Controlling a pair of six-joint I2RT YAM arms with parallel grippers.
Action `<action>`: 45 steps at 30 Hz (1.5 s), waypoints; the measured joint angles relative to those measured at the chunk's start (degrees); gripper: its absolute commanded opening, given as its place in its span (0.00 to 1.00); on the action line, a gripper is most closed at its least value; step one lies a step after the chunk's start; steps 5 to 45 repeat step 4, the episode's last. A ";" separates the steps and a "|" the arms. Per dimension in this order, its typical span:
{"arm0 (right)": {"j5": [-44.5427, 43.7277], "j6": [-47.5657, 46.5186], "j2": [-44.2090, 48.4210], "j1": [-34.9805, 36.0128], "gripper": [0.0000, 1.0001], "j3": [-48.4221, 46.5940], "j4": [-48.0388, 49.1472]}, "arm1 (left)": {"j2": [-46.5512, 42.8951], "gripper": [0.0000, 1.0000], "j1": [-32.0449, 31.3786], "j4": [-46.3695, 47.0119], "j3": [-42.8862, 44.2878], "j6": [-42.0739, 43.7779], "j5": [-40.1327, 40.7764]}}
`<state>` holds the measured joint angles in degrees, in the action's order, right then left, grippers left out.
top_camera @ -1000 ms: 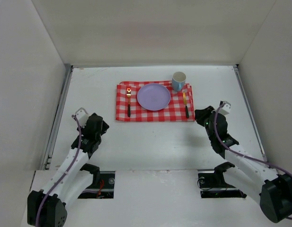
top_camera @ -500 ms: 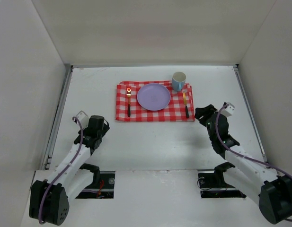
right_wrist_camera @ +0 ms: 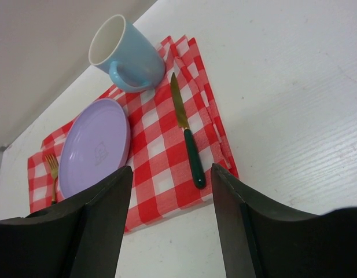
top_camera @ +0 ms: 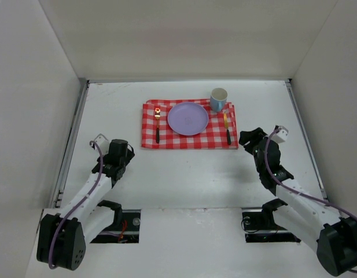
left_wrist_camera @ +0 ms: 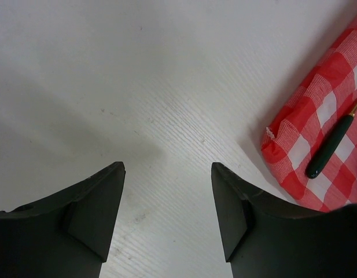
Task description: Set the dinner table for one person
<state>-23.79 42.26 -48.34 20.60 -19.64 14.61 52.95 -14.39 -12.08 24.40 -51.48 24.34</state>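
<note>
You have the left gripper (left_wrist_camera: 168,168) and right gripper (right_wrist_camera: 172,169) both spread wide, holding nothing, above the dinner table (top_camera: 184,174) near the checkered cloth (top_camera: 190,142).

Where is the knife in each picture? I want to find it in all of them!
Top view: the knife lies just right of the purple plate.
Left wrist view: not there; the green handle belongs to the fork.
Right wrist view: the knife is in the middle, under the blue mug.
Shared landmark: the red checkered cloth.
</note>
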 measured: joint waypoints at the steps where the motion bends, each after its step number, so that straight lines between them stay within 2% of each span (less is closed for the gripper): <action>1: 0.00 0.00 -0.02 0.00 0.63 0.00 0.00 | 0.22 0.59 0.07 0.22 0.07 0.02 -0.02; 45: 0.02 -0.02 -0.02 0.07 0.63 0.00 0.00 | 0.76 0.59 0.26 0.83 0.07 0.07 -0.13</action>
